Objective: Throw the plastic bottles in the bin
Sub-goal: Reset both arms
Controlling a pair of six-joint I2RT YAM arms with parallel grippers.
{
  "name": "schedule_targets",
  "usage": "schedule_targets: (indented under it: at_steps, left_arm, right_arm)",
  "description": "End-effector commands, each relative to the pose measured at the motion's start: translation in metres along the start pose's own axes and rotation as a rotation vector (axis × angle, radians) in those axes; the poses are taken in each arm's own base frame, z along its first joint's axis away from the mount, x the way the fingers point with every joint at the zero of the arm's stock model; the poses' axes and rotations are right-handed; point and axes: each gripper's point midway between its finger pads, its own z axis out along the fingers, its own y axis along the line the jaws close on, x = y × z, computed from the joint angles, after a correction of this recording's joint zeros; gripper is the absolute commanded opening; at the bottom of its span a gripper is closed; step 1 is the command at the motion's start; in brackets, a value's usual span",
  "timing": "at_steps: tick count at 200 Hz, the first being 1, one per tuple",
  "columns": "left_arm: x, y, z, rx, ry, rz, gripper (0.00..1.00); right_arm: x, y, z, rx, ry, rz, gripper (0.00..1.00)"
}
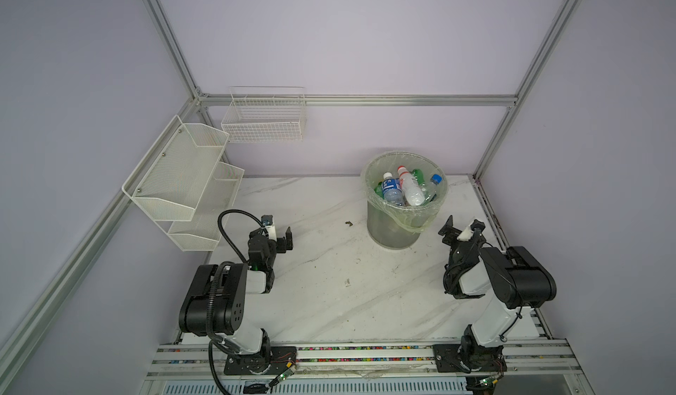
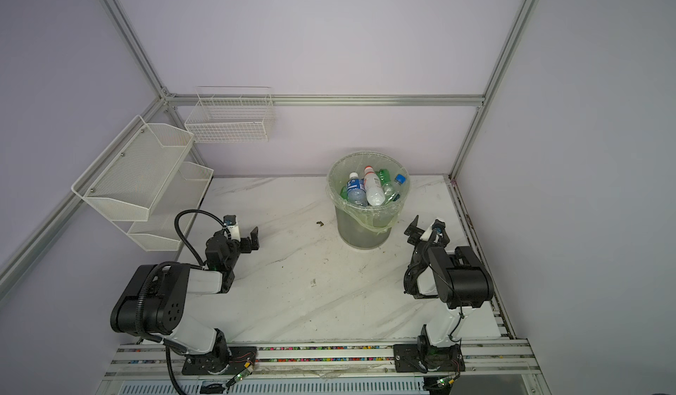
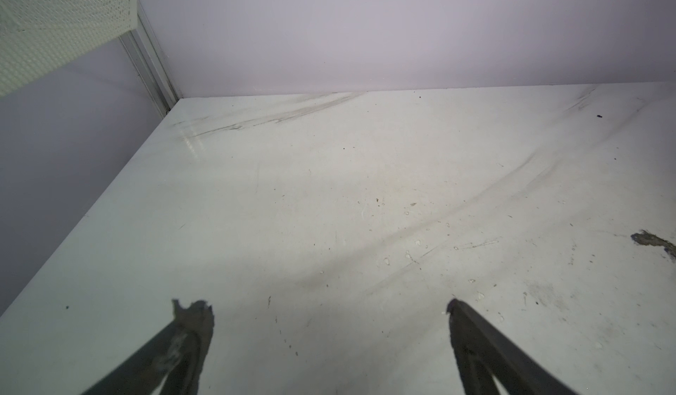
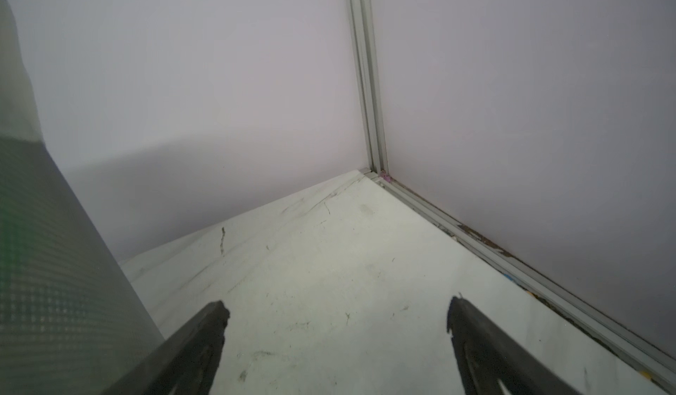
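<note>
All the plastic bottles [image 1: 411, 188] we could see lay heaped inside the bin [image 1: 391, 228] right of centre in both top views, none on the worktop [image 1: 329, 265], which we judged was why our left claw [image 1: 278, 234] and right claw [image 1: 462, 228] hung wide and empty.

Pale lilac walls [image 1: 365, 45] with aluminium rails [image 1: 358, 100] enclose a scuffed white marble tabletop [image 1: 329, 301]; white wire baskets [image 1: 263, 126] hang near one corner.
</note>
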Motion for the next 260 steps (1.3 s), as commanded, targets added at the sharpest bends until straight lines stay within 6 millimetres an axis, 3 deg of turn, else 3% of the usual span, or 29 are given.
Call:
schedule_targets:
  at_steps: [1, 13, 25, 37, 260]
  left_arm:
    - [-0.007, 0.002, -0.005, -0.008, -0.047, 0.018, 1.00]
    - [-0.008, 0.003, -0.003, -0.013, -0.043, 0.009, 1.00]
    - [-0.007, 0.007, -0.002, -0.034, -0.035, -0.010, 1.00]
    - [-0.006, 0.009, -0.002, -0.035, -0.031, -0.009, 1.00]
    - [-0.007, 0.006, -0.003, -0.026, -0.034, 0.005, 1.00]
  right_arm:
    - [-0.017, 0.021, 0.010, -0.060, -0.040, -0.016, 0.97]
    - [-0.018, 0.030, 0.018, -0.088, -0.053, -0.052, 0.97]
    - [-0.006, 0.032, 0.031, -0.070, 0.038, -0.074, 0.97]
    - [-0.014, 0.034, 0.025, -0.096, -0.022, -0.072, 0.97]
    - [-0.011, 0.034, 0.026, -0.084, 0.000, -0.076, 0.97]
